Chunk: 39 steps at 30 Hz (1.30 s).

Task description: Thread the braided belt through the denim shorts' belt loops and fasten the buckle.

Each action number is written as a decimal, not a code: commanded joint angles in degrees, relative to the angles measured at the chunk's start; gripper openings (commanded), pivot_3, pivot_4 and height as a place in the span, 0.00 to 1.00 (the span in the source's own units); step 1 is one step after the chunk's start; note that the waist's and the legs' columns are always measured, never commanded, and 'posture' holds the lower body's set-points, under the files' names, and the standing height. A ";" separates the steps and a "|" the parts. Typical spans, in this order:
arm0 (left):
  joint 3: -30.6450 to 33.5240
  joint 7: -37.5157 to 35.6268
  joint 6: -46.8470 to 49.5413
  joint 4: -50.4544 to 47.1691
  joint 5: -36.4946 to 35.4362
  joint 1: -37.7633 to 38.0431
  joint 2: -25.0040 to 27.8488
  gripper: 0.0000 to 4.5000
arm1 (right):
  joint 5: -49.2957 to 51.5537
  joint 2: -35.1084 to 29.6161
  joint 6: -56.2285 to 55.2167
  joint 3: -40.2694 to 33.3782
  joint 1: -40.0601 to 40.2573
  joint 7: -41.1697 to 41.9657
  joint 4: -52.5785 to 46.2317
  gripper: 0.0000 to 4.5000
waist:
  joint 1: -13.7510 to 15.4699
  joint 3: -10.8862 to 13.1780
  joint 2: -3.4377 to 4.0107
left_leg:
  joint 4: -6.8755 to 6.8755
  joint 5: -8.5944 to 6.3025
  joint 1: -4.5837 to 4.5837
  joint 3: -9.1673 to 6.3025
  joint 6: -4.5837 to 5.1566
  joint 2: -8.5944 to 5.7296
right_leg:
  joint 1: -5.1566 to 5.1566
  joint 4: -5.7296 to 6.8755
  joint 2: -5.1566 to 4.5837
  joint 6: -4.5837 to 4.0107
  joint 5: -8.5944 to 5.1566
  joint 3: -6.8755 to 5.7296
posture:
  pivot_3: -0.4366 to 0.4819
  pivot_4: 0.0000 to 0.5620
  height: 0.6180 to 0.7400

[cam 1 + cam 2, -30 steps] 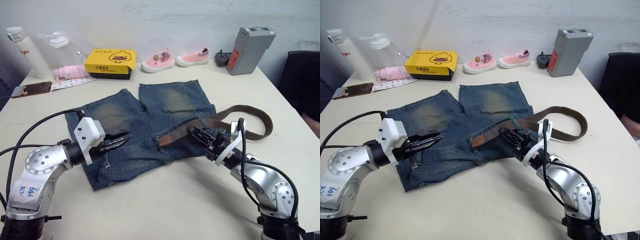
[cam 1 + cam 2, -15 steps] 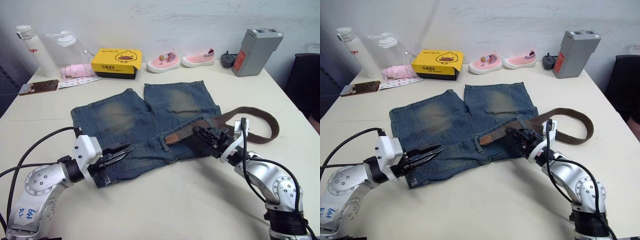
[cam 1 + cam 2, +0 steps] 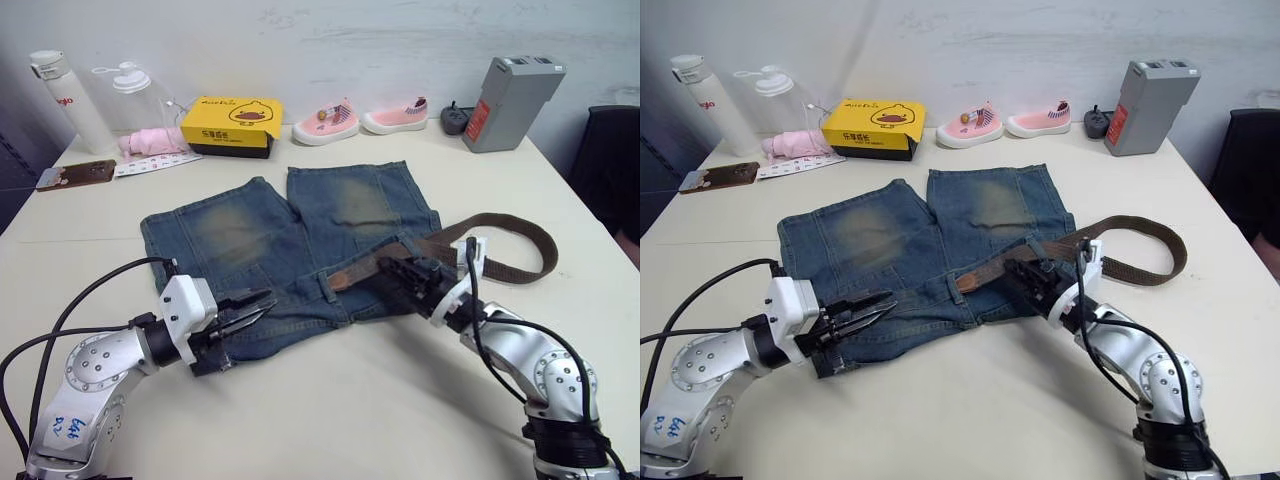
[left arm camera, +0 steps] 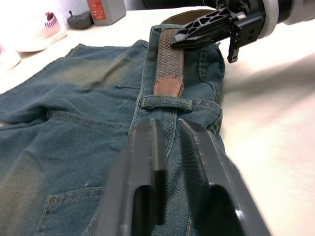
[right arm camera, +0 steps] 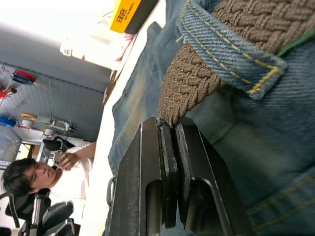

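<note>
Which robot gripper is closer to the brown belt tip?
The right. The right gripper is shut on the belt just behind its brown tip. The left gripper is open, farther along the shorts' waistband.

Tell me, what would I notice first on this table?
Probably the denim shorts spread flat mid-table, with the braided belt across their waistband and looping off to the right. The right gripper pinches the belt, and the left gripper points at the shorts' near edge.
</note>
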 commanded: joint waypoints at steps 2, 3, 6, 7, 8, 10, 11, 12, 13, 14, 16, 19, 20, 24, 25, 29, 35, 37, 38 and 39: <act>1.48 0.22 0.03 -0.66 -1.00 -0.62 1.02 0.75 | -1.78 1.37 -0.43 0.63 0.02 0.58 -3.72 0.00 | -0.03 0.00 0.00 | 0.00 0.00 0.02 -0.03 0.00 0.00 | 0.02 0.01 0.03 0.00 0.00 0.00 | 0.48 0.27 0.00; 1.53 0.25 0.03 -0.64 -0.93 -0.64 1.12 0.84 | -2.04 1.62 -0.44 0.68 0.02 0.60 -3.89 0.00 | -0.06 0.00 0.01 | 0.00 0.00 0.02 -0.03 0.00 0.00 | 0.02 0.01 0.03 0.01 0.00 0.00 | 0.48 0.27 0.00; 1.55 0.46 -0.69 -0.23 0.62 -0.85 2.08 0.99 | -2.60 2.99 -0.25 2.48 -0.52 -1.10 -4.94 0.00 | -0.10 0.00 0.00 | -0.01 0.00 0.03 -0.04 0.00 0.02 | 0.01 0.03 0.02 0.00 0.00 -0.01 | 0.48 0.27 0.00; 1.51 0.49 -0.83 -0.14 0.82 -0.89 2.28 0.99 | -2.72 3.28 -0.18 2.75 -0.60 -1.43 -5.12 0.00 | -0.10 0.01 0.01 | -0.01 0.00 0.04 -0.04 0.00 0.03 | 0.01 0.04 0.03 0.00 0.00 -0.02 | 0.48 0.27 0.00; 0.99 -0.09 -2.42 0.55 2.29 -0.94 2.83 0.99 | -2.48 3.97 0.03 3.70 -0.61 -2.53 -5.18 0.00 | -0.10 0.01 0.02 | -0.01 0.00 0.03 -0.04 0.00 0.02 | 0.00 0.04 0.03 0.00 0.00 -0.01 | 0.48 0.27 0.00; -0.11 -1.35 -7.09 2.30 6.34 -0.94 4.20 0.99 | -1.69 5.84 0.37 5.96 -0.74 -5.16 -4.76 0.00 | -0.12 0.02 0.03 | -0.01 0.00 0.03 -0.04 0.00 0.02 | 0.00 0.04 0.02 0.00 0.00 0.00 | 0.48 0.27 0.00; -0.87 -2.12 -10.27 3.36 9.08 -0.87 5.24 0.99 | -1.39 6.69 0.49 7.00 -0.89 -6.23 -4.45 0.00 | -0.11 0.01 0.01 | -0.01 0.00 0.03 -0.03 0.00 0.02 | 0.00 0.05 0.02 0.00 0.00 0.00 | 0.48 0.27 0.00; -1.32 -2.56 -12.31 4.02 10.74 -0.81 5.86 0.99 | -1.24 7.16 0.52 7.55 -1.00 -6.81 -4.26 0.00 | -0.12 0.00 0.01 | -0.01 0.00 0.03 -0.03 0.00 0.02 | -0.01 0.06 0.02 0.00 0.00 0.00 | 0.48 0.27 0.00; -2.05 -3.33 -16.63 5.20 13.55 -0.88 6.87 0.99 | -1.17 7.60 0.59 8.02 -1.16 -7.40 -3.93 0.00 | -0.12 0.00 0.00 | -0.01 0.00 0.04 -0.03 0.00 0.03 | -0.01 0.06 0.02 -0.01 0.00 0.00 | 0.48 0.27 0.00; -2.73 -3.41 -20.48 6.49 16.51 -1.21 7.86 0.99 | -1.21 7.99 0.68 8.37 -1.34 -7.95 -3.66 0.00 | -0.11 0.00 0.01 | -0.01 0.00 0.03 -0.03 0.00 0.04 | -0.02 0.07 0.00 -0.02 -0.01 0.00 | 0.48 0.27 0.00; -3.59 -3.63 -26.29 8.45 20.20 -1.94 8.97 0.99 | -1.21 8.44 0.78 8.75 -1.57 -8.68 -3.40 0.00 | -0.12 0.03 0.05 | -0.01 0.00 0.00 -0.01 0.00 0.06 | -0.06 0.09 -0.01 -0.05 -0.03 0.01 | 0.48 0.27 0.00; -6.43 -1.87 -42.50 13.89 29.08 -6.20 10.69 0.99 | -0.70 8.95 1.20 9.64 -2.12 -9.55 -2.71 0.00 | 0.11 0.04 0.07 | 0.00 0.00 -0.06 0.06 0.00 0.01 | -0.14 0.16 -0.02 -0.09 -0.05 0.02 | 0.48 0.27 0.00; -7.18 -1.21 -46.46 15.80 31.57 -7.10 11.07 0.99 | -0.68 9.08 1.29 9.76 -2.23 -9.73 -2.55 0.00 | 0.11 0.03 0.04 | 0.01 0.00 -0.04 0.00 0.00 -0.05 | -0.21 0.23 -0.01 -0.09 -0.05 0.02 | 0.48 0.27 0.00; -8.79 3.22 -56.27 22.97 37.98 -10.89 10.56 0.99 | -0.83 9.56 1.22 9.81 -2.36 -9.93 -1.86 0.00 | -0.11 -0.05 -0.09 | 0.01 0.00 -0.09 0.12 0.00 -0.03 | -0.30 0.32 -0.08 -0.08 -0.04 0.04 | 0.48 0.27 0.00; -9.43 4.04 -58.07 24.27 39.23 -11.85 10.38 0.99 | -0.82 9.66 1.20 9.79 -2.28 -9.98 -1.81 0.00 | -0.17 -0.06 -0.10 | 0.01 0.00 -0.09 0.15 0.00 -0.03 | -0.33 0.36 -0.10 -0.08 -0.04 0.06 | 0.48 0.27 0.00; -11.41 7.69 -63.57 29.41 43.63 -15.19 9.99 0.99 | -0.96 10.30 1.14 9.70 -2.05 -10.10 -1.99 0.00 | -0.23 -0.08 -0.13 | -0.03 0.00 -0.08 0.06 0.00 -0.03 | -0.63 0.61 -0.05 -0.01 0.00 0.03 | 0.48 0.27 0.00; -13.54 9.71 -65.92 30.80 45.18 -16.80 9.76 0.59 | -1.49 10.63 0.95 9.38 -1.62 -10.05 -2.38 0.00 | -0.31 -0.06 -0.11 | -0.03 0.00 0.00 -0.04 0.00 -0.06 | -0.67 0.68 0.07 0.16 0.09 0.02 | 0.48 0.27 0.00; -14.16 10.00 -65.91 30.55 44.96 -17.12 9.69 0.43 | -1.64 10.74 0.91 9.33 -1.61 -10.01 -2.38 0.00 | -0.33 -0.08 -0.14 | -0.03 0.00 0.00 -0.05 -0.01 -0.05 | -0.68 0.71 0.07 0.20 0.11 0.02 | 0.48 0.27 0.00; -14.32 10.26 -66.01 30.56 45.22 -17.32 9.75 0.34 | -1.74 10.81 0.91 9.33 -1.66 -9.98 -2.34 0.00 | -0.33 -0.09 -0.15 | -0.03 0.00 0.00 -0.05 -0.01 -0.04 | -0.67 0.71 0.06 0.21 0.11 0.01 | 0.48 0.27 0.00; -14.43 10.45 -65.91 30.68 45.68 -17.55 9.82 0.24 | -1.85 10.85 0.91 9.36 -1.70 -9.97 -2.39 0.00 | -0.34 -0.09 -0.15 | -0.03 0.00 0.00 -0.06 0.00 -0.04 | -0.67 0.72 0.06 0.21 0.11 0.01 | 0.48 0.27 0.00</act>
